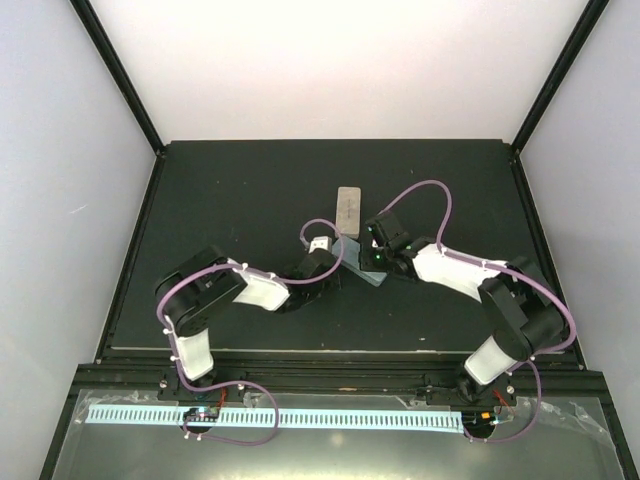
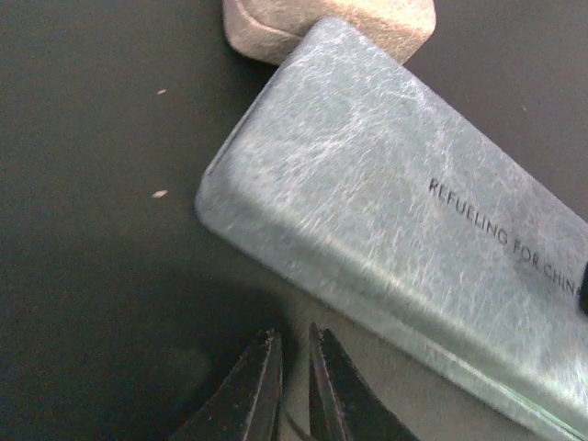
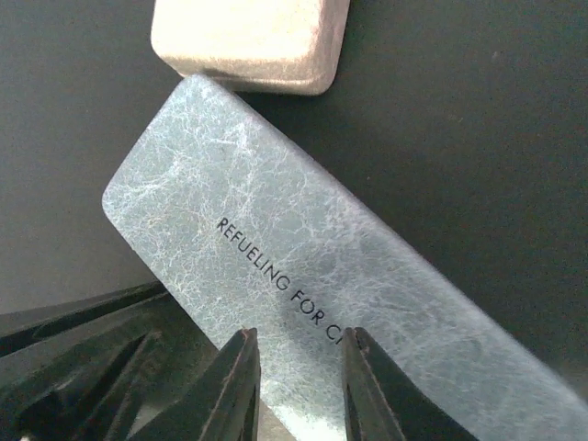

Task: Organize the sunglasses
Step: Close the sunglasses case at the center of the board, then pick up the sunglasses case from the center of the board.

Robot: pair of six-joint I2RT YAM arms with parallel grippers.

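Neither pair of sunglasses shows in any view. A closed blue-grey case [image 3: 276, 220] printed "REFUELING FOR" lies at the table's middle [image 1: 372, 272], and it also shows in the left wrist view [image 2: 367, 184]. A beige-grey case [image 1: 348, 210] lies just beyond its far end, touching or nearly so [image 3: 248, 41]. My right gripper [image 3: 299, 338] is open, its fingers right over the blue-grey case's top. My left gripper [image 2: 294, 338] is nearly shut with a thin gap, low over the dark tabletop beside the case's long side.
The left arm's dark fingers [image 3: 83, 317] lie close beside my right gripper, at the case's left side. The dark tabletop [image 1: 230, 200] meets a white wall at the back. Purple cables loop over both arms.
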